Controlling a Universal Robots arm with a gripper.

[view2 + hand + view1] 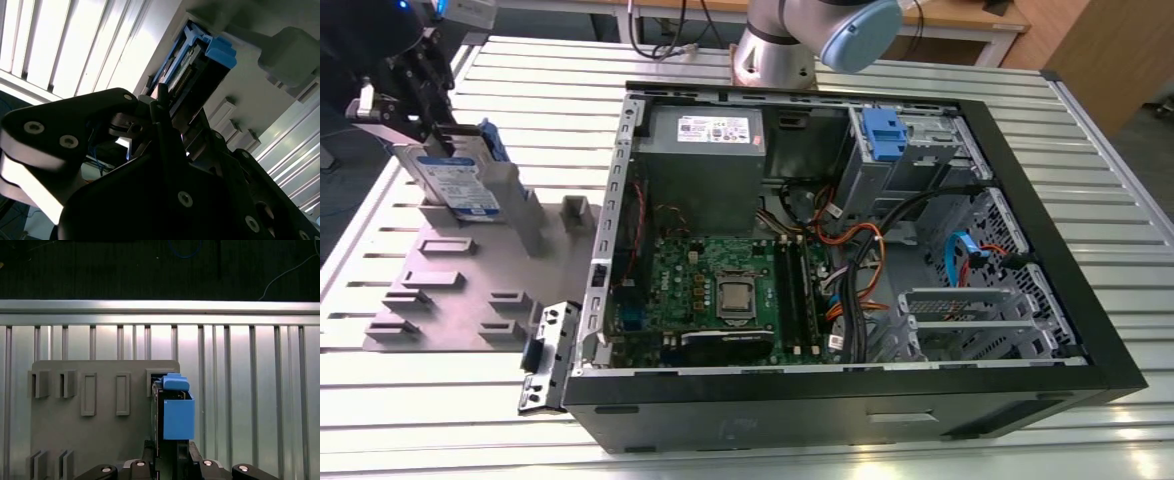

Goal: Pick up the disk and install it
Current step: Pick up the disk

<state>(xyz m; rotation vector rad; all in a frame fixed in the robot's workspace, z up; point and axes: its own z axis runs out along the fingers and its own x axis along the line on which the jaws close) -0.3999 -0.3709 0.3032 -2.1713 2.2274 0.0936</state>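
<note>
Nearest in the exterior view, the open computer case is lying on the slatted table with its inside facing up. To the exterior view's left of it, the grey holder plate is lying flat.

Farther back on that plate, the disk is standing on edge in a slot, well apart from the case. It is being met from above by the gripper. The gripper is pinching the disk, not merely set about its upper edge.

The pick-up is judged to be the step in hand. The disk is seated in the plate, and nothing of it is in the case. The drive cage is sitting at the far right of the case.

The next move is judged to call for keeping a firm hold across the two broad faces. It would then need a straight pull up along the slot, so that nothing is being dragged against the slot walls.

The white-and-blue label is facing toward the near side of the exterior view. The blue rail is running up the disk's far edge. From this the long axis is judged to be upright, though this is not being shown firmly.
</note>
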